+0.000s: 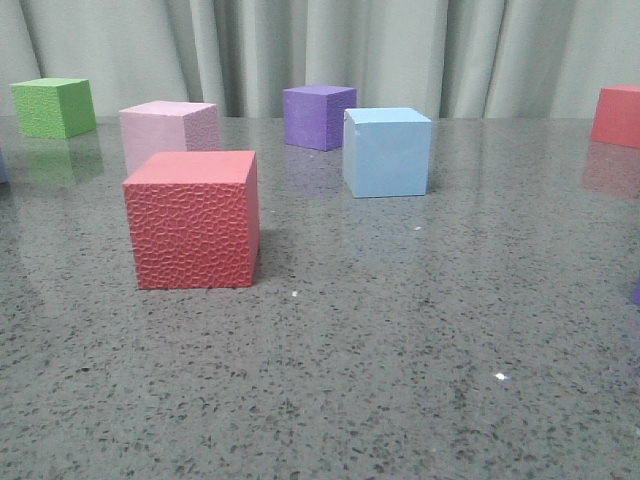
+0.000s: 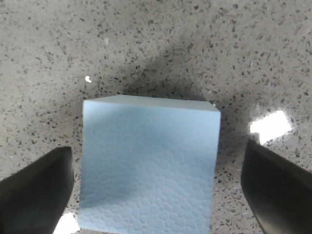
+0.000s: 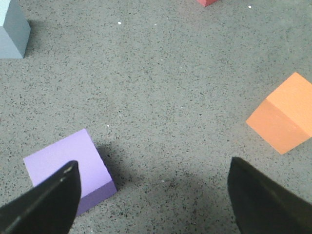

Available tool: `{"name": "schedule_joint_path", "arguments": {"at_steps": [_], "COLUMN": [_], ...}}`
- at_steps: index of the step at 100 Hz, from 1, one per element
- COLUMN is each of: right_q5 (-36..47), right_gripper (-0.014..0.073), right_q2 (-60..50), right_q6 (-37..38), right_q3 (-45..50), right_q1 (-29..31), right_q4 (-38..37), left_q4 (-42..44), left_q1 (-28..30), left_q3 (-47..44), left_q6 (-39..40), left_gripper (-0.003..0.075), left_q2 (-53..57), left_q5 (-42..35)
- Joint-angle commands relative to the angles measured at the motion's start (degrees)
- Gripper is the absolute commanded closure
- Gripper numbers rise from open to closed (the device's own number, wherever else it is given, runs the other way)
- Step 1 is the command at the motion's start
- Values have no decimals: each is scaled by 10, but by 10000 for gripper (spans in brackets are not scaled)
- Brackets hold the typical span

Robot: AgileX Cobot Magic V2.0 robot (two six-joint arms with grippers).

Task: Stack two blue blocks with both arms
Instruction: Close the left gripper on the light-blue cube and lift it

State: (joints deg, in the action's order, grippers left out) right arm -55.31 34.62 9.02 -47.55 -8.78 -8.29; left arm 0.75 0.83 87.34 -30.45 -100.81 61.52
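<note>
Left pincer point(image 2: 156, 187) hangs right over a blue block point(image 2: 148, 170), fingers spread wide, one black finger point(image 2: 34, 192) on each flank and a clear gap both sides, so nothing is gripped yet. That block sits flat on the speckled bench point(image 2: 195, 44), slightly turned against the fingers' line.

For a clean grab, my read is: square the wrist to the block's faces first, come down until the fingers reach mid-height, then squeeze gently, since foam will give and could twist.

The second blue block point(image 1: 387, 151) stands mid-bench in the front view, just ahead of a purple cube point(image 1: 318, 116), with a red cube point(image 1: 192, 219) nearer the camera. Neither arm shows in that view.

Right pincer point(image 3: 151, 200) is spread open too and empty, above bare bench between another purple cube point(image 3: 68, 168) and an orange cube point(image 3: 285, 114). A pale blue corner point(image 3: 12, 29) sits well off; that arm needs to travel there.
</note>
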Motion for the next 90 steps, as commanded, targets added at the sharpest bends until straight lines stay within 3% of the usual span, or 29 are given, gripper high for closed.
{"name": "schedule_joint_path", "arguments": {"at_steps": [1,44,90], "right_q5": [31,31,31], "right_gripper": [-17,-17,-17], "right_q2": [0,0,0], "right_q6": [-4,-4,-4], "right_q3": [-13,-13,-13], "right_q1": [3,3,3], "right_q4": [-12,-12,-12], "left_q4": [-7,-12,-12], "left_q1": [1,1,1], "left_q3": [19,19,19], "left_q6": [-1,-1,-1], "left_gripper": [62,79,353], "left_q2": [25,25,25], "left_q5": [-20,-26,-26]}}
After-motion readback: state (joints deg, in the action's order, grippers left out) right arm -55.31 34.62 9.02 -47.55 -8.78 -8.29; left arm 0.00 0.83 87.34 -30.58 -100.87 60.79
